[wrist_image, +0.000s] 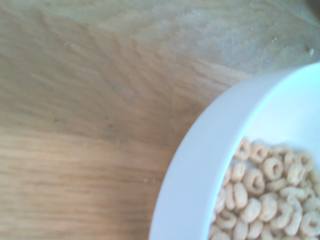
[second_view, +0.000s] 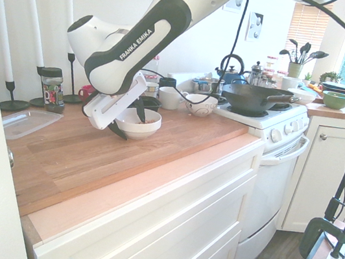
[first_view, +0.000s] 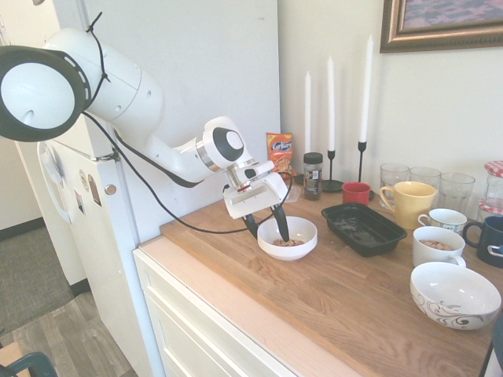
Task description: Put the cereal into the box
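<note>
A long wooden counter [first_view: 330, 290] carries everything. A white robot arm [first_view: 157, 149] reaches down over it, its hand [first_view: 267, 225] spread wide, one dark finger outside the near rim of a white bowl [first_view: 288, 237] and one inside. Just beside the bowl sits the box [first_view: 363, 228], a shallow black tray. The cereal [wrist_image: 265, 200], small tan rings, lies in the bottom of the bowl.

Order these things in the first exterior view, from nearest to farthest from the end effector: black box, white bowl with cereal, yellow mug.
1. White bowl with cereal: at the end effector, one finger inside.
2. Black box: right of the bowl.
3. Yellow mug: behind the box, farther right.
</note>
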Robot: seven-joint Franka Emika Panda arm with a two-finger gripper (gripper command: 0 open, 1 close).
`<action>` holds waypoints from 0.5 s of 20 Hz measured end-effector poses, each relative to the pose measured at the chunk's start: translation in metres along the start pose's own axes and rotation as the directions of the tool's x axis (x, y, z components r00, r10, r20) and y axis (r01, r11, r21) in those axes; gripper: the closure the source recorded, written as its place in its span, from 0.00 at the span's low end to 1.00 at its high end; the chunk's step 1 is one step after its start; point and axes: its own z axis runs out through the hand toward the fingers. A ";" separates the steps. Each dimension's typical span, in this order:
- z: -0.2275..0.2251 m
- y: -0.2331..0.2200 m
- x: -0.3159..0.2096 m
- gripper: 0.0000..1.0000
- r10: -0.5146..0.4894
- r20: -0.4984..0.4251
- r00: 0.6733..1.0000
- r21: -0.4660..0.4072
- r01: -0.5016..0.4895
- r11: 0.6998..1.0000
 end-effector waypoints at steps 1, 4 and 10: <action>0.001 0.000 0.001 1.00 0.003 -0.006 1.000 0.002 -0.003 1.000; 0.003 0.000 0.003 1.00 0.008 -0.017 1.000 0.010 -0.008 1.000; 0.002 -0.001 0.002 1.00 0.005 -0.020 1.000 0.010 -0.005 1.000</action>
